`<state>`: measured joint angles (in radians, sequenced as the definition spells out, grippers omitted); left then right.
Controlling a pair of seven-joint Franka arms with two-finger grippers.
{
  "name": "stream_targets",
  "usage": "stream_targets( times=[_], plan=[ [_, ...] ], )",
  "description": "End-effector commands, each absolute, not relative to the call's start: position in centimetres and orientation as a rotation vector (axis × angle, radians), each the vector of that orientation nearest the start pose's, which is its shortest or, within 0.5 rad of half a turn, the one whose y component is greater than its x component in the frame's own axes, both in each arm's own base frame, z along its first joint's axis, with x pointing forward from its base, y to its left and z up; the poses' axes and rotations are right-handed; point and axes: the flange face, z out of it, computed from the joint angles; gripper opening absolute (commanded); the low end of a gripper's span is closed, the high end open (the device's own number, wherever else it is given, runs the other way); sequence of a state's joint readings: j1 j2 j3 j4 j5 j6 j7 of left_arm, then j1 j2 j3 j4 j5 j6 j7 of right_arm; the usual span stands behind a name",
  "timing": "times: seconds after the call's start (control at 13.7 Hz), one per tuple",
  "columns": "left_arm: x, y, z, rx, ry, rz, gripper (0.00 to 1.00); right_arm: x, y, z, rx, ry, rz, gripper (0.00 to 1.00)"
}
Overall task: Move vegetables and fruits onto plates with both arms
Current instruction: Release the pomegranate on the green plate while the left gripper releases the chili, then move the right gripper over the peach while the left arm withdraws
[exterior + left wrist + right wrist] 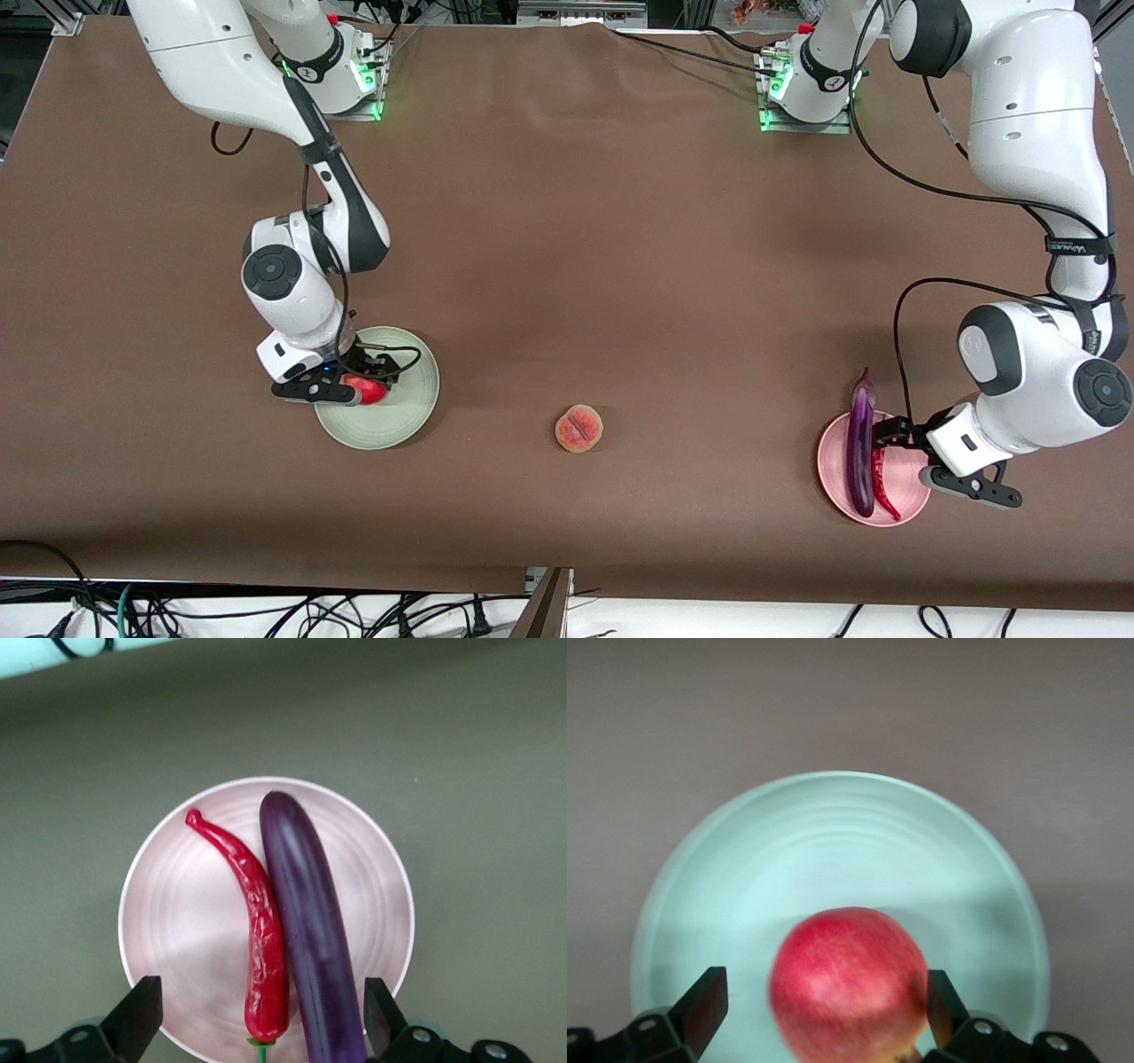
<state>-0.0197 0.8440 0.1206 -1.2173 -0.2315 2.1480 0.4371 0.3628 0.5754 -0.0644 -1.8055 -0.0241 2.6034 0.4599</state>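
Nearest the front camera lay the pale pink plate (pixel 912 509), toward the left arm's end of the brown table (pixel 620 266). Carried two vegetables side by side and touching: the long purple eggplant (pixel 858 452), its stem end poking past the rim on the side away from the camera, and the curved red chili pepper (pixel 882 490) just beside it. Hung low over that plate's edge, the left gripper (pixel 904 443), jaws spread wide with both vegetables lying between the fingers (pixel 142 1014) in the left wrist view, clamped on nothing.

Sat toward the right arm's end, a little farther from the camera, the pale mint green plate (pixel 403 416). Held the red pomegranate (pixel 365 390). Hovered over it the right gripper (pixel 350 383), jaws parted on either side of the fruit; one finger (pixel 941 1005) close against its skin, the other clearly off it.

Rested bare on the table between the two plates, well apart from each: the pinkish-orange peach (pixel 578 429), crease facing up.
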Motion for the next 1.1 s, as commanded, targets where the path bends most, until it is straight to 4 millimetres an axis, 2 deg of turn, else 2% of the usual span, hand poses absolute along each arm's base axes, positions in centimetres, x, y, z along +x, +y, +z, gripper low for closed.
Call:
stream_targets(
  times=[0.0, 0.07, 0.15, 0.29, 0.37, 0.51, 0.66, 0.8, 1.02],
  plan=[
    [76.7, 4.0, 31.1, -3.195, 0.432, -0.238, 1.0, 64.0, 25.7, 28.7, -2.988, 0.3, -0.36, 0.99],
    [76.8, 4.0, 32.6, -3.188, 0.436, -0.271, 1.0, 64.5, 27.1, 29.4, -2.964, 0.313, -0.361, 0.99],
    [76.8, 4.0, 34.0, -3.185, 0.437, -0.293, 1.0, 64.8, 29.3, 29.8, -2.911, 0.368, -0.351, 0.99],
    [76.4, 3.7, 36.2, -3.209, 0.395, -0.285, 1.0, 64.0, 36.2, 29.7, -2.819, 0.473, -0.324, 0.99],
    [76.0, 3.5, 38.3, -3.228, 0.307, -0.286, 1.0, 63.6, 38.1, 29.3, -2.794, 0.537, -0.319, 0.99],
    [74.7, 1.1, 41.9, -3.251, 0.161, -0.231, 1.0, 62.8, 41.6, 29.0, -2.744, 0.552, -0.364, 0.99],
    [72.2, 0.7, 46.6, -3.235, 0.019, -0.136, 1.0, 62.4, 43.0, 27.8, -2.731, 0.517, -0.429, 0.99],
    [69.4, 0.9, 50.5, -3.242, -0.057, -0.039, 1.0, 63.6, 43.4, 26.9, -2.729, 0.469, -0.52, 0.99],
    [67.0, 1.6, 56.4, -3.188, -0.045, -0.117, 1.0, 65.3, 45.7, 23.9, -2.703, 0.353, -0.672, 0.99]
  ],
)
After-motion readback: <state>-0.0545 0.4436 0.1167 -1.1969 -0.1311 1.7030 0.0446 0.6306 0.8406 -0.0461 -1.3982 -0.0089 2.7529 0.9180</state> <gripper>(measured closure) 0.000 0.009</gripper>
